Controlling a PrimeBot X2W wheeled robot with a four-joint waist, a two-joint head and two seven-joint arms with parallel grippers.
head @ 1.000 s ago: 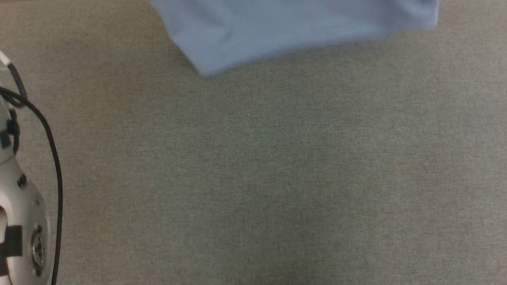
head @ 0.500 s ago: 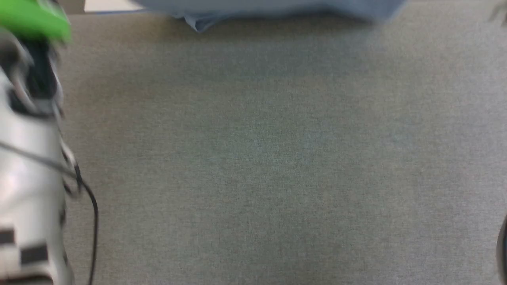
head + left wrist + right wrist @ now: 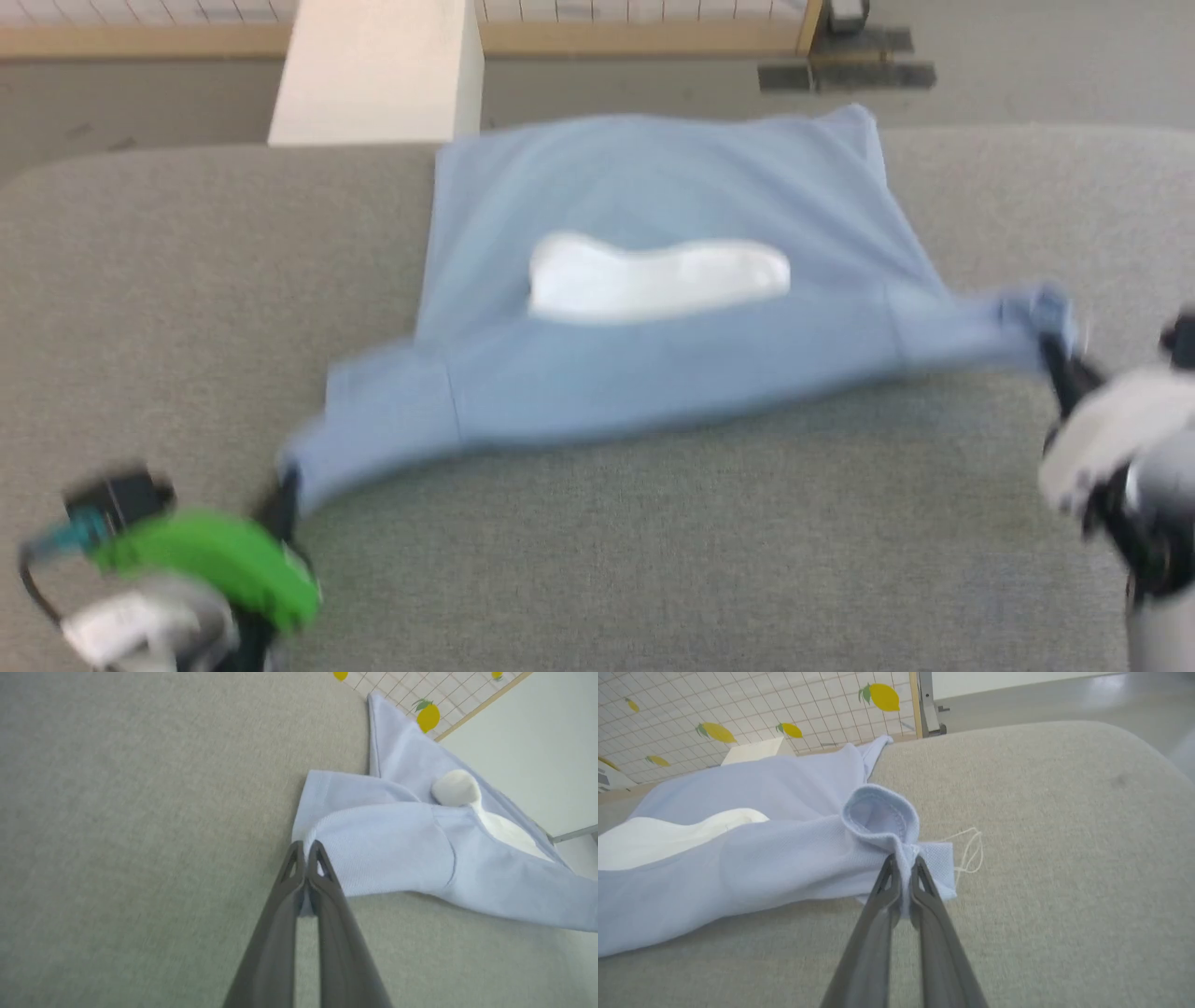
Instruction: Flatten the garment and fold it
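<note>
The light blue shirt [image 3: 653, 373] is spread over the far half of the grey desk [image 3: 653, 560], with its white patch [image 3: 658, 278] turned up and rumpled. Its far hem reaches the desk's far edge, beyond which a cream box [image 3: 373, 75] is seen. The left fingers [image 3: 285, 905] are pinched shut on the end of one sleeve, and the right fingers [image 3: 878, 910] are clamped on the bunched cuff of the other, beside which a loose thread [image 3: 971, 851] lies on the desk. The shirt's long line, sleeve to sleeve, is thus strung across the desk between the two arms, with the body lying beyond both grips. The left end is held nearer the robot than the right, so the line is skewed. Neither arm is favoured, as each is at its own sleeve. Little room is left at the far edge, while the near half of the desk lies bare. A pull outward and toward the robot is therefore judged to be the move with room.
</note>
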